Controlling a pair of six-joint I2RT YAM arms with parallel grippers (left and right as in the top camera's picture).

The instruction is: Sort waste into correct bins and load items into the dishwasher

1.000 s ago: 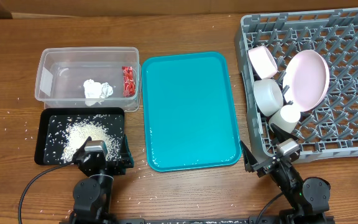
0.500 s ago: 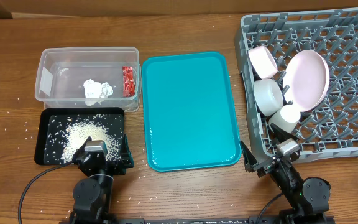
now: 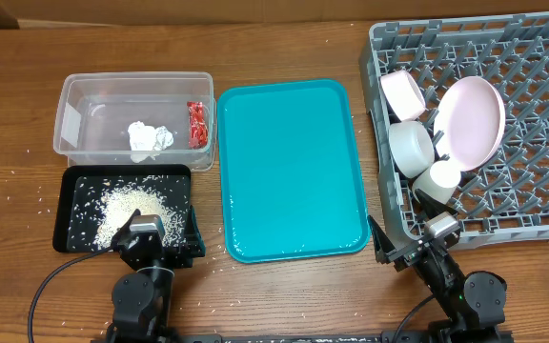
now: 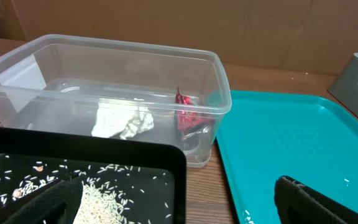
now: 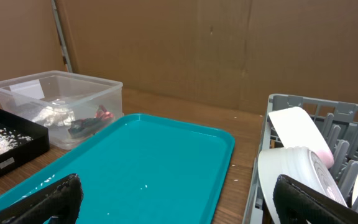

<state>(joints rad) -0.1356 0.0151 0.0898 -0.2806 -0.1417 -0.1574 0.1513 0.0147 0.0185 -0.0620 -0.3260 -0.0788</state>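
**Grey rack loaded, bins filled: stray rice is what remains**

Grey plastic dish rack [image 3: 541, 24] fills your right side and carries the crockery. The teal serving tray [image 3: 289, 171] in the middle lies bare. Left of it, the clear tub [image 3: 65, 114] stands at the far side, with the black tray [image 3: 74, 186] just in front of it.

In the rack, the large pale pink plate [image 3: 473, 116] leans on edge among the pegs. A tilted bowl [image 3: 403, 93], a deeper bowl [image 3: 411, 145] and a small cup-like dish [image 3: 438, 179] crowd the near-left corner. You cannot find chopsticks in any view, so check whether they sit hidden among the pegs.

The white paper wad [image 3: 148, 136] and the red wrapper [image 3: 196, 124] lie in the tub, and the rice pile [image 3: 127, 208] sits in the black tray. Loose grains [image 3: 41, 195] dot the wooden table [image 3: 284, 48] around that tray.

Both arms sit low at the near table edge. The left gripper [image 4: 179, 205] has its fingers spread wide over the black tray's near rim, holding nothing. The right gripper [image 5: 179, 202] is likewise spread and empty, facing across the teal tray.

You appear to be at the closing step. If anything follows, it is sweeping the scattered grains towards the black tray, which calls for a low, flat pass with the left arm.
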